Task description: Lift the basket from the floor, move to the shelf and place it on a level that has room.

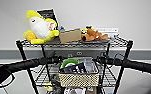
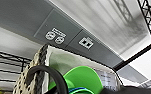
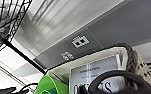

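The cream woven basket (image 1: 78,80) with its dark rim sits at the shelf's (image 1: 22,53) second level (image 1: 41,75), between my two arms. Whether it rests on the wire grid or hangs just above it, I cannot tell. It holds a green round thing (image 1: 69,62) and printed packs. My left gripper (image 1: 56,60) is at the basket's left end and my right gripper (image 1: 100,60) at its right end. The wrist views look along the basket's rim (image 2: 38,62) (image 3: 137,65) from close by, past the green thing (image 2: 83,78) (image 3: 51,85). The floor is hidden.
The top tier (image 1: 73,44) carries a yellow plush (image 1: 41,27), a brown cardboard box (image 1: 70,35) and an orange-brown toy (image 1: 93,35). A grey wall band with sockets (image 2: 86,42) (image 3: 79,41) runs close behind the rack. Clutter lies on the tier under the basket.
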Tool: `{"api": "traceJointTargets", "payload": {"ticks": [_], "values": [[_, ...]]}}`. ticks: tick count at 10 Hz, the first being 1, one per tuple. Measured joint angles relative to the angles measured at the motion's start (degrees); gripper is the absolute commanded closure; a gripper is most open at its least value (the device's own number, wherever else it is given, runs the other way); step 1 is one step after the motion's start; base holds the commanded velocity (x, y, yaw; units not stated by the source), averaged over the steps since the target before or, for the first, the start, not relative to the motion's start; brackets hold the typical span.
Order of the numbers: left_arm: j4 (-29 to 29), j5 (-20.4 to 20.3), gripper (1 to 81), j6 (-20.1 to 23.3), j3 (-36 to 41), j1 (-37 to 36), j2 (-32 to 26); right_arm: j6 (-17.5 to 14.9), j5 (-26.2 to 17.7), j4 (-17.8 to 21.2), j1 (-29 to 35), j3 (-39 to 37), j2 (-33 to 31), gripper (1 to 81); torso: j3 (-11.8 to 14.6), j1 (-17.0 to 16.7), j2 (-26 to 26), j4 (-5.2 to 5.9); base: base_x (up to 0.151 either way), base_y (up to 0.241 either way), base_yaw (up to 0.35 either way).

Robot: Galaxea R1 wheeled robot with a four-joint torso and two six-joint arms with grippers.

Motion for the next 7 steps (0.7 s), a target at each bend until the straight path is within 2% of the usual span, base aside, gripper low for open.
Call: {"api": "traceJointTargets", "payload": {"ticks": [1,2,7], "values": [[0.00,0.00,1.0,-0.02,0.20,0.00,-0.41,0.02,0.00,0.00,0.00,0.38,-0.39,81.1,0.00,0.00,0.00,0.00,0.000,0.000,0.000],[0.00,0.00,1.0,0.02,0.96,0.00,-1.05,-0.26,0.59,-0.20,-0.02,0.77,-0.48,1.0,0.00,0.00,0.00,0.00,0.000,0.000,0.000],[0.00,0.09,1.0,0.26,4.13,0.16,-4.19,-0.45,1.50,-0.41,0.00,2.15,-0.83,1.0,0.00,0.00,0.00,0.00,0.000,0.000,0.000]]}}
